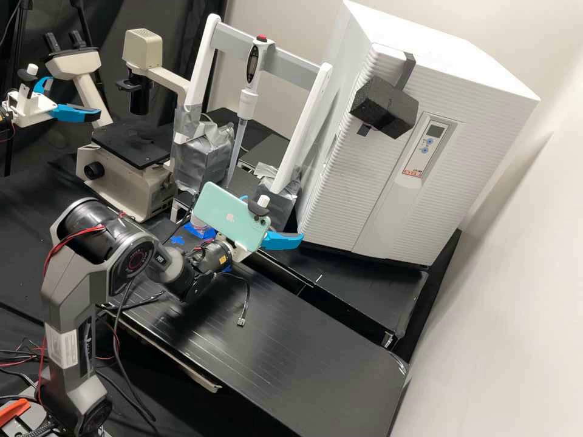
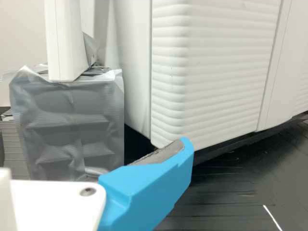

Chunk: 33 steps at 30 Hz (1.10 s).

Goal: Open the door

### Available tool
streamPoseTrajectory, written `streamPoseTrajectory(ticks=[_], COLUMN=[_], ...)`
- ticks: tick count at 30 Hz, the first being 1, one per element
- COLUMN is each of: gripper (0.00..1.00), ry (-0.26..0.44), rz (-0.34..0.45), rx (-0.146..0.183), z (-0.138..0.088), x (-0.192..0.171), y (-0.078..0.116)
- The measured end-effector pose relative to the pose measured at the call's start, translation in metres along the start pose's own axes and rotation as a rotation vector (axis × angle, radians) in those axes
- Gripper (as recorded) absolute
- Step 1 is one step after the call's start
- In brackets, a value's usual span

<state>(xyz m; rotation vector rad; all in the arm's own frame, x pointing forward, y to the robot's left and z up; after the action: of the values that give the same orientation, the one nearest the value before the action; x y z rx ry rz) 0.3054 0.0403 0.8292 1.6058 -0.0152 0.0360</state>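
Low beside the door [image 1: 349,191], the gripper [image 1: 275,217] hangs open and empty, probably so 1 finger [image 2: 144,185] can hook the edge [image 2: 168,86].

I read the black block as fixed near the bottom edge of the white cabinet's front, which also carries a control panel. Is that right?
Not the bottom: the high view shows the black block near the top edge of the white cabinet's front. The control panel is on that front.

The arm [image 1: 68,291] is dark grey, with red wires [image 1: 78,232].
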Motion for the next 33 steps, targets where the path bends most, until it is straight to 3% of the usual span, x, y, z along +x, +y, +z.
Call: streamPoseTrajectory(ticks=[12,17,18,22,28,33], gripper=[1.0,1.0,1.0,1.0,1.0,1.0], ry=[-0.011,-0.015,-0.011,0.015,0.109,0.113], rz=[0.004,0.072,0.103,0.197,0.273,0.284], rx=[-0.007,0.04,0.062,0.098,0.088,0.075], z=[0.009,0.02,0.021,0.019,-0.002,-0.017], x=[-0.007,-0.021,-0.024,-0.031,-0.026,-0.015], y=[0.007,0.034,0.043,0.07,0.1,0.119])
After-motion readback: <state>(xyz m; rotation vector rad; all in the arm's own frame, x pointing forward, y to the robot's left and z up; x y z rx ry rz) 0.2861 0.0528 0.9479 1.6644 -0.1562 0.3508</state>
